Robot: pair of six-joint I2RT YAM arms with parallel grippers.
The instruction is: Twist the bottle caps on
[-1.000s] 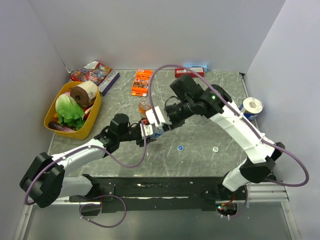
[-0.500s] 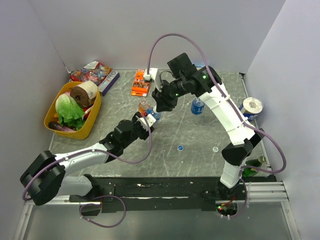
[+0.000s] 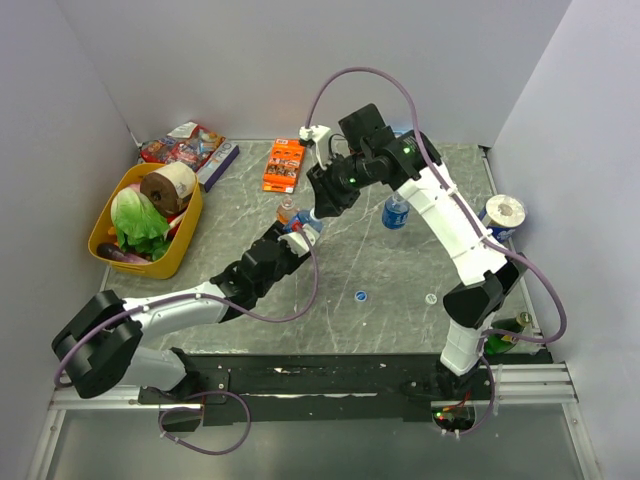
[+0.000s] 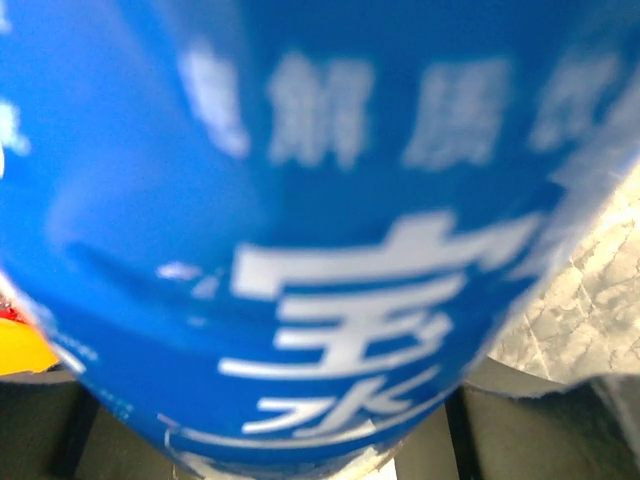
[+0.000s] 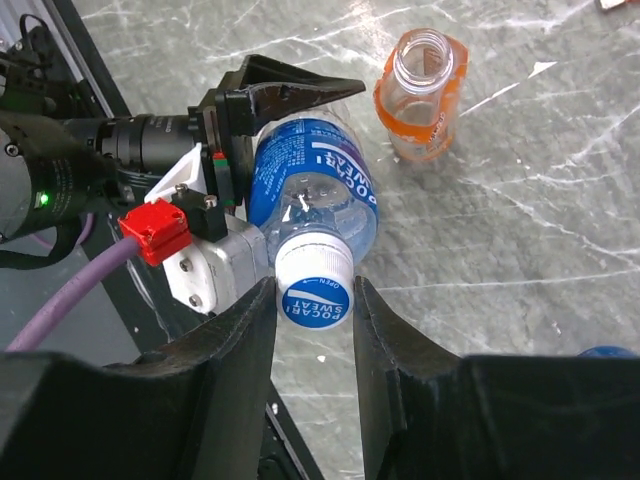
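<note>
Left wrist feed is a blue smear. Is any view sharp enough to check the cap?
Left wrist: the bottle fills the frame, too close, label blurred. Right wrist: sharp, the cap has readable lettering. Top external: evenly lit, cap not discernible.

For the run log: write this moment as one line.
left gripper: shut on Pocari Sweat bottle | right gripper: straddling its cap, grip unclear

I see 2 clear plastic bottles [image 5: 315, 185] with blue labels and white lettering, white-sided blue-topped round cap [image 5: 314, 285], orange-tinted clear bottle [image 5: 420, 95], grey white-veined tabletop [image 5: 560, 200]
</note>
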